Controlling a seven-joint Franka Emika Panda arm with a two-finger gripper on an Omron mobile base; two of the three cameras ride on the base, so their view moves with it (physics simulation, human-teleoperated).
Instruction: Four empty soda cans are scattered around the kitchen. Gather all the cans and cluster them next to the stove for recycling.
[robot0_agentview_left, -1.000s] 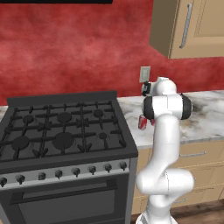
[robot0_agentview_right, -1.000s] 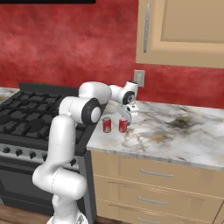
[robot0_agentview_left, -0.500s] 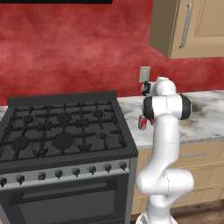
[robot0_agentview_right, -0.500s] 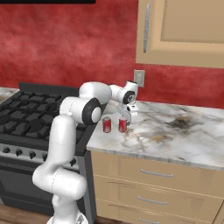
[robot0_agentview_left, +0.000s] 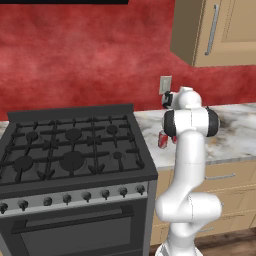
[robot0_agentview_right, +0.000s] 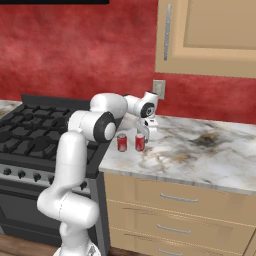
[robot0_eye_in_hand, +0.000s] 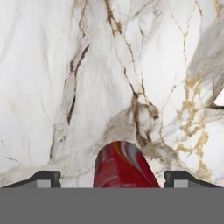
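gripper (robot0_eye_in_hand: 112, 177) jaws wide, straddling red can (robot0_agentview_right: 140, 142) on counter (robot0_agentview_right: 200, 155), just right of stove (robot0_agentview_left: 70, 155). second can (robot0_agentview_right: 121, 142) beside. risk: fingertip clips can on lift-off, tips it, knocks neighbour.

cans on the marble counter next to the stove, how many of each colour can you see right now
red soda cans: 2, one nearer the stove, one below the open gripper
purple soda cans: 0
total: 2
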